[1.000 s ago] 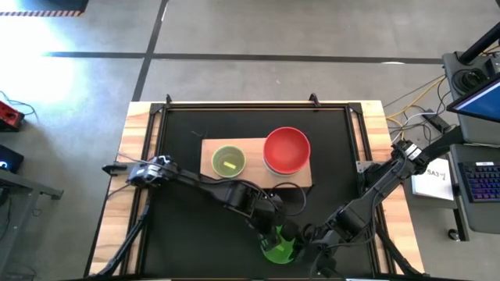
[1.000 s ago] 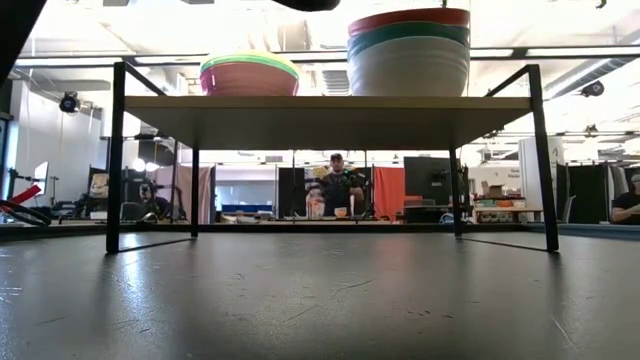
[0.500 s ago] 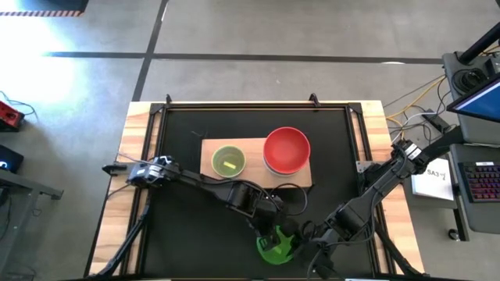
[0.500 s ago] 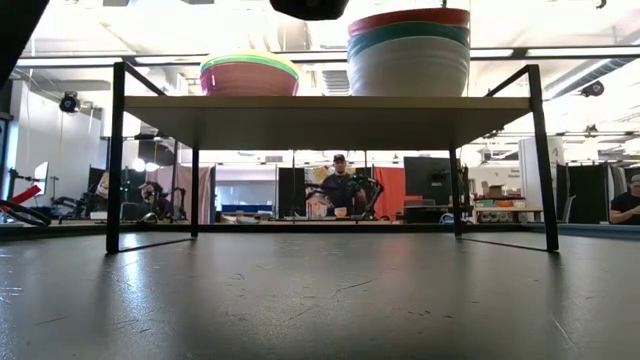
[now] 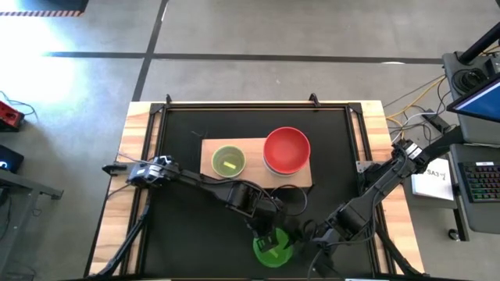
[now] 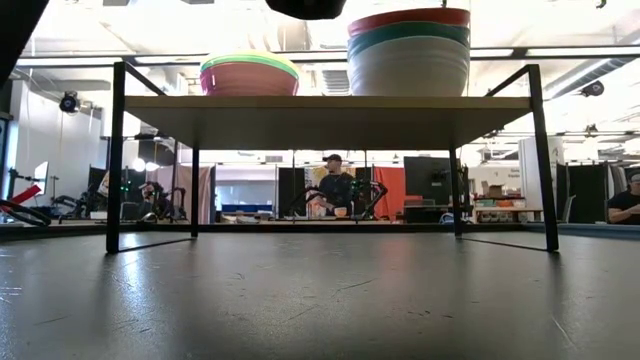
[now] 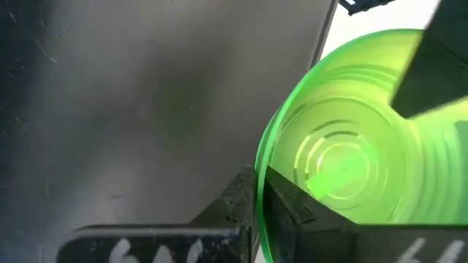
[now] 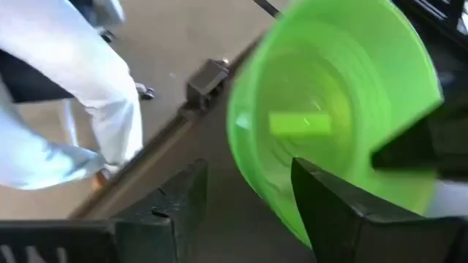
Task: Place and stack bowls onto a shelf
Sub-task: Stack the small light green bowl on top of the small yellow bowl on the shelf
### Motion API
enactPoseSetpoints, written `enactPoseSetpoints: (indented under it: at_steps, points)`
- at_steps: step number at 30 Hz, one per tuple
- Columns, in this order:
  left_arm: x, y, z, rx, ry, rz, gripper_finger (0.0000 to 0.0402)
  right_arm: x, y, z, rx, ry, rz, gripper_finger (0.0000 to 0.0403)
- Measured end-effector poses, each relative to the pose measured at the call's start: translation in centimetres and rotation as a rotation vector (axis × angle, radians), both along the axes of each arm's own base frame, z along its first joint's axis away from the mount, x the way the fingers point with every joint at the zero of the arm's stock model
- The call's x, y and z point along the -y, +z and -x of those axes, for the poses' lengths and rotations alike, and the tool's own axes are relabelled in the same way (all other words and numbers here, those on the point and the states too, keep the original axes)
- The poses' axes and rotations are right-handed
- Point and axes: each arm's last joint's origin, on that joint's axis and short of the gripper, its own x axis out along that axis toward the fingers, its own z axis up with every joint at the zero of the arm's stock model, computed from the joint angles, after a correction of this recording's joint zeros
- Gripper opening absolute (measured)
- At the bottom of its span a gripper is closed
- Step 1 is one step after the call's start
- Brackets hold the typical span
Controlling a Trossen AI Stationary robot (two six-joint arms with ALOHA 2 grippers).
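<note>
- From above, the bright green bowl (image 5: 272, 251) was near the front edge of the table, well apart from the shelf (image 5: 209, 150), which lay farther back. The left gripper (image 5: 268, 234) was right at the bowl's rim, and so was the right gripper (image 5: 312, 238). To be stacked, I think the bowl had to go back toward the yellow-green bowl (image 5: 228, 161), which sat on the shelf next to the red bowl (image 5: 287, 149).
- From table height, the shelf (image 6: 330, 105) stood up on dark legs. It held a small stack (image 6: 249, 75) and a big stack (image 6: 409, 50). The green bowl did not show there.
- From the left wrist, the bowl (image 7: 365, 139) was round, shiny and see-through green, with rings in its bottom. The left fingers pinched its rim.
- From the right wrist, the bowl (image 8: 329, 109) sat tilted just ahead. The right fingers (image 8: 333, 212) were spread apart and held nothing.
</note>
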Motion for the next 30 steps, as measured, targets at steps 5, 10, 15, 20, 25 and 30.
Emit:
enactPoseSetpoints:
  at_steps: [5,10,15,20,25,30]
  points:
    - [0.0,0.0,0.0,-0.007,-0.002,0.005,0.0,0.5,-0.3,0.2,0.001,-0.049,0.089,0.0202]
    - [-0.2,0.0,0.0,-0.004,0.001,0.006,0.0,0.7,-0.2,0.3,0.0,-0.047,0.109,0.0203]
    - [-0.5,0.1,-0.2,-0.002,0.001,0.023,0.0,1.0,-0.2,0.5,0.013,-0.041,0.176,0.0203]
    - [-0.7,0.2,-0.4,0.015,0.004,0.029,0.0,1.4,0.0,0.6,0.016,-0.044,0.192,0.0203]
    - [-1.0,0.5,-0.7,0.045,0.011,0.036,0.0,1.9,0.8,1.1,-0.015,-0.048,0.211,0.0203]
    - [-1.4,0.5,-0.8,0.051,0.02,0.022,0.0,2.4,2.1,1.7,-0.08,-0.098,0.216,0.0203]
